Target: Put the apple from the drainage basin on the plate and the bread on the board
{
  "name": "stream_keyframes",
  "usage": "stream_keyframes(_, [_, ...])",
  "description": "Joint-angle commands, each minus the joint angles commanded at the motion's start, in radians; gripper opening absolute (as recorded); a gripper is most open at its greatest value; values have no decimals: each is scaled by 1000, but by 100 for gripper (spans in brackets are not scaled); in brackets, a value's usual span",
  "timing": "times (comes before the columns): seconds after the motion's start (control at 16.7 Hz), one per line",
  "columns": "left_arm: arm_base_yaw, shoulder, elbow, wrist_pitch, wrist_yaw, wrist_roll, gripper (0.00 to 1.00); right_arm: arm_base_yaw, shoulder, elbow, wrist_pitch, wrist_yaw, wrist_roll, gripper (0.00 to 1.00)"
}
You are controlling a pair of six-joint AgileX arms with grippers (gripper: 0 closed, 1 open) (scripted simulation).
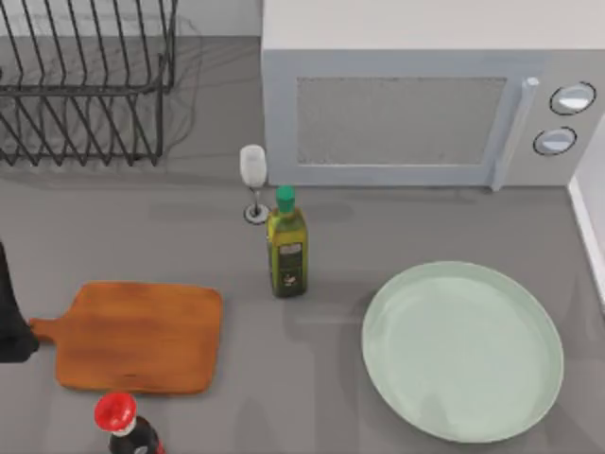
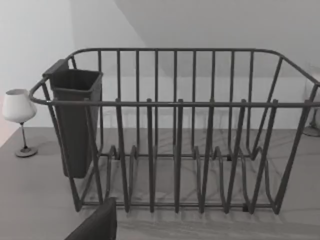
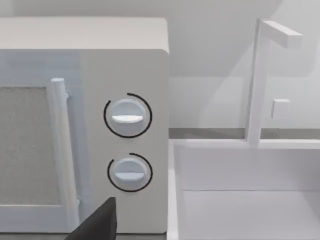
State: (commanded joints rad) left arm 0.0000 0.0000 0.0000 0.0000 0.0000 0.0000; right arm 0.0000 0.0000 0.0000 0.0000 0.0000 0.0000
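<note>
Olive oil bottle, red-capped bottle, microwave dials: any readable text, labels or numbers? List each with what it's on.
No text can be read in any of the views.
Olive oil bottle: it has a label with a dark patch, too small to read.
Red-capped bottle: no label can be made out from above.
Microwave: the two dials carry only arc marks, with no numbers or words.
Board and plate: plain.
</note>
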Motion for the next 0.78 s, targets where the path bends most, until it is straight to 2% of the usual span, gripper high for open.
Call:
stream_keyframes(0.42, [0, 0, 0, 0, 0, 0, 100, -10, 62, 55, -38, 0, -10, 100])
stream_keyframes(0.78, [0, 0, 0, 0, 0, 0, 100, -70, 458, 365, -251, 0, -65, 100])
